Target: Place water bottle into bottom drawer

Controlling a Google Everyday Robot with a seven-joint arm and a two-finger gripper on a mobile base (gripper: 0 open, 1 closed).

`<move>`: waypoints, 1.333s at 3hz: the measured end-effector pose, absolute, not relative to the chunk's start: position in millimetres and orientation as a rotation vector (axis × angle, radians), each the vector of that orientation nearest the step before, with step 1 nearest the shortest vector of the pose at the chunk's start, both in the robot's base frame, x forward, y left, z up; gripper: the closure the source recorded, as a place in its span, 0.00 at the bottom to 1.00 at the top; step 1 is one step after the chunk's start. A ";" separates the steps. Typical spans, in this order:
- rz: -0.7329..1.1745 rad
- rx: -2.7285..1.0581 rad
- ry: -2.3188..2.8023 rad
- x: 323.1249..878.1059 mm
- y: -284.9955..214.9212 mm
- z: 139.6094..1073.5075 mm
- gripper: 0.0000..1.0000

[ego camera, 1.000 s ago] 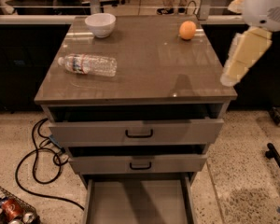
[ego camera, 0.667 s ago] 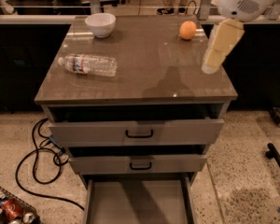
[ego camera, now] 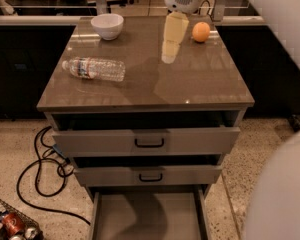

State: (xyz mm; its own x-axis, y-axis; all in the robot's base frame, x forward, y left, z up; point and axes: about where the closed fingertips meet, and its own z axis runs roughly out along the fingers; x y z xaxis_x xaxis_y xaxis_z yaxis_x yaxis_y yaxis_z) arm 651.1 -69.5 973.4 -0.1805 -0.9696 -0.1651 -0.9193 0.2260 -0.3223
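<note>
The gripper (ego camera: 170,54) is hanging over the back middle of the cabinet top (ego camera: 205,84), near the orange (ego camera: 201,32). I cannot tell how wide it is standing, but the bottle (ego camera: 95,68) is not in it.

The bottle is lying on its side on the top, well apart from the gripper, off to the left of the view and nearer the front edge. Its long axis is running almost left to right, with the white cap pointing left. So I am judging that the gripper needs to travel forward and leftward, then close across the body rather than along it.

The bottle is looking clear, ribbed and thin-walled, so it is likely to give and to roll on the glossy brown top. A smooth white bowl (ego camera: 107,25) is sitting behind it. The bottom drawer (ego camera: 155,216) is standing pulled out, showing a flat grey floor.
</note>
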 end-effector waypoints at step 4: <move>-0.061 -1.841 2.136 704.2 60.9 933.8 0.00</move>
